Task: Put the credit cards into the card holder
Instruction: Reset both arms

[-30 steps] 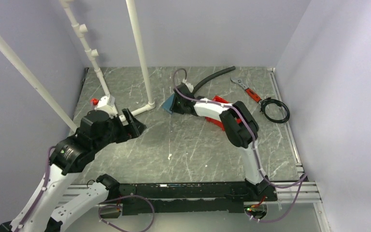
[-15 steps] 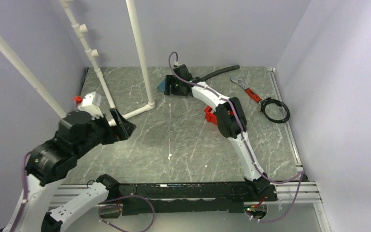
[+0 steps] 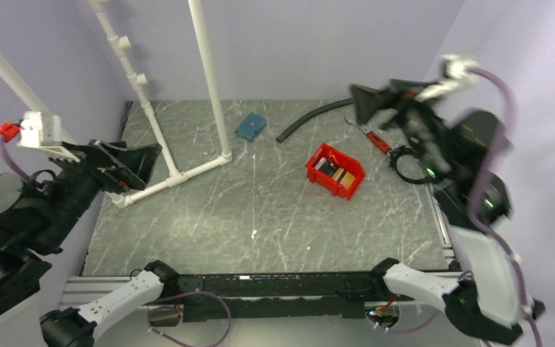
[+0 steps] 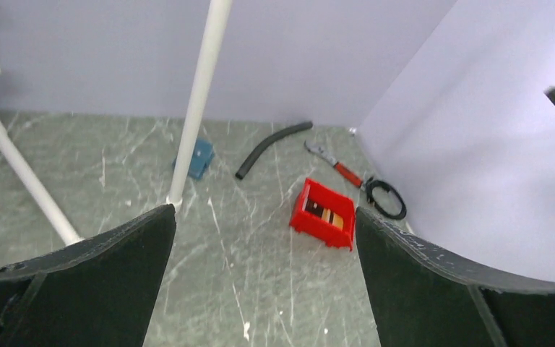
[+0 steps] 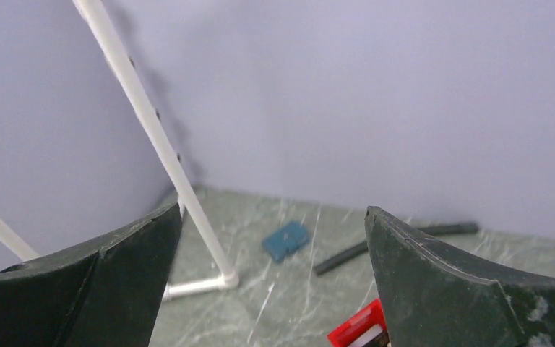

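Above the counter's [image 3: 260,210] left and right edges, the left gripper [image 4: 264,211] and right gripper [image 5: 272,211] hang raised, fingers spread wide, holding nothing. The red bin [image 3: 330,182] stands right of centre. The card holder [image 3: 250,126] lies near the far edge. The credit cards [image 3: 341,176] lie inside the bin.

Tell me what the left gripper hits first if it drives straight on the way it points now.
Most likely the bare table, in the stretch between the white pipe and the red bin. The left gripper aims down there with nothing in between, though depth is unclear.
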